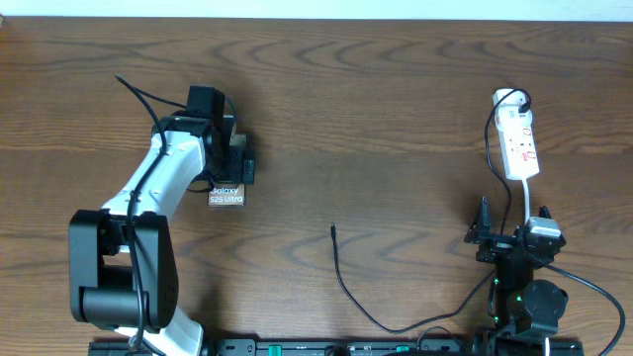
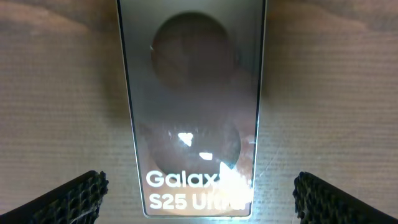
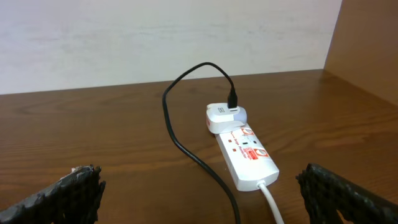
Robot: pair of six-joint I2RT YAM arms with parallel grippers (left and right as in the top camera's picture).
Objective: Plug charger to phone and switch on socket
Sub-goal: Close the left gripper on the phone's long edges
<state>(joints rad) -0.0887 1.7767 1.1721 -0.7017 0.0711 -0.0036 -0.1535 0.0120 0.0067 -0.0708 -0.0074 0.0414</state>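
Note:
The phone (image 1: 226, 196) lies flat at the left of the table, its brown screen showing "Galaxy S25 Ultra". My left gripper (image 1: 226, 163) hovers over it and hides most of it from above. In the left wrist view the phone (image 2: 193, 93) fills the middle, and the left gripper (image 2: 199, 186) stands open with a finger on each side, clear of the phone's edges. The charger cable's free tip (image 1: 333, 229) lies on bare wood mid-table. Its other end sits in a white plug (image 3: 224, 117) on the socket (image 3: 249, 155). My right gripper (image 3: 200, 186) is open and empty, short of the socket (image 1: 520, 143).
The charger cable (image 1: 348, 289) curves toward the table's front edge, then runs up past the right arm to the white plug (image 1: 508, 99). The socket's white cord (image 3: 270, 199) trails toward the right gripper. A pale wall stands behind the table.

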